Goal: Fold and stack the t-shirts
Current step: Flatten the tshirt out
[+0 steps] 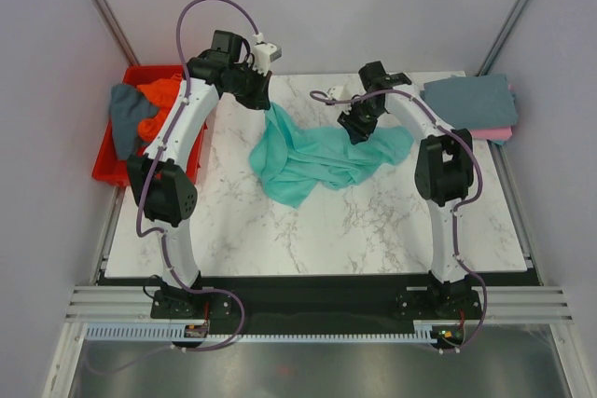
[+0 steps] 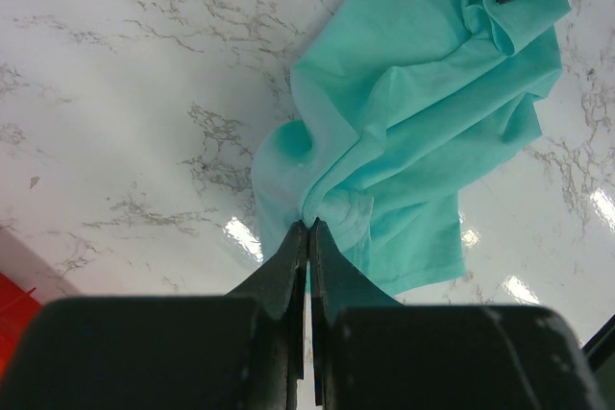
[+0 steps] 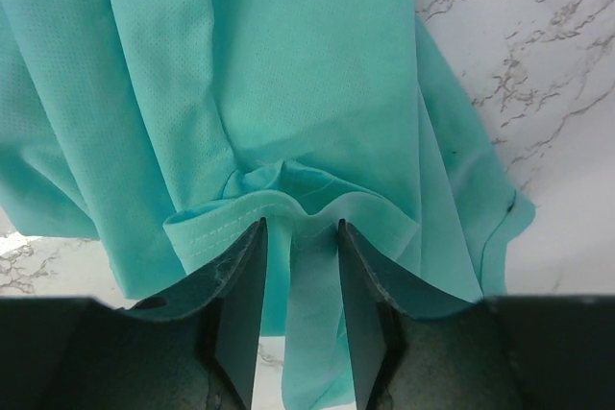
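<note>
Left wrist view: L gripper (image 2: 308, 226) clamped on crumpled teal-turquoise fabric t-shirt (image 2: 423, 112) over marble-look white tabletop (image 2: 125, 93). R gripper (image 3: 300, 228) fingers apart, straddling shirt hem.

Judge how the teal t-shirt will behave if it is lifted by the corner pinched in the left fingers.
Probably floppy: the teal t-shirt lies in soft creases and bunches where the left fingers pinch it. Likely light, since the thin fabric falls in loose folds in the right wrist view. It would probably trail and drag across the marble table rather than lift as one piece.
</note>
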Robot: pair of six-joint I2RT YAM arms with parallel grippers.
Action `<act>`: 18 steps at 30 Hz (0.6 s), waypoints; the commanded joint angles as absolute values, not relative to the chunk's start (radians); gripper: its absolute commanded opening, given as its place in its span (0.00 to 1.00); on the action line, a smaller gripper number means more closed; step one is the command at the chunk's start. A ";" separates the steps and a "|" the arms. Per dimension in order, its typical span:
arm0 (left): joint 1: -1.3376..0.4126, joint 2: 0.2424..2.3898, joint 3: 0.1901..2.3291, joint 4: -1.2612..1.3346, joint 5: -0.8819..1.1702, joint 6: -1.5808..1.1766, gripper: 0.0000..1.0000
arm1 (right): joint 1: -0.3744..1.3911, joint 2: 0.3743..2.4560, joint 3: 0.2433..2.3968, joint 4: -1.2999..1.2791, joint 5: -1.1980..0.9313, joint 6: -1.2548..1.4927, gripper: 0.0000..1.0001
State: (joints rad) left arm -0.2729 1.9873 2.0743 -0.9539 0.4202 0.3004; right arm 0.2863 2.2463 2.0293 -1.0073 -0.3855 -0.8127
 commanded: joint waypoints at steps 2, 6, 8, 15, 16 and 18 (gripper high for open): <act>-0.282 1.960 2.075 -0.931 0.422 0.290 0.03 | 0.295 2.272 2.059 -1.012 -0.388 -0.821 0.41; -0.284 1.959 2.071 -0.931 0.420 0.290 0.03 | 0.295 2.272 2.079 -1.011 -0.387 -0.813 0.35; -0.284 1.959 2.072 -0.933 0.420 0.288 0.03 | 0.298 2.264 2.088 -1.009 -0.382 -0.815 0.34; -0.287 1.963 2.079 -0.928 0.429 0.285 0.03 | 0.298 2.227 2.095 -1.008 -0.365 -0.824 0.33; -0.288 1.967 2.080 -0.928 0.430 0.285 0.03 | 0.299 2.227 2.095 -1.008 -0.365 -0.822 0.31; -0.290 1.968 2.085 -0.928 0.431 0.285 0.03 | 0.298 2.226 2.095 -1.006 -0.365 -0.816 0.26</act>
State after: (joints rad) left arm -0.2794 1.9873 2.0720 -0.9535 0.4202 0.3004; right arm 0.2928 2.2765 2.0583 -1.0092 -0.3656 -0.8089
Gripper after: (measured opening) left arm 0.036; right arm 0.278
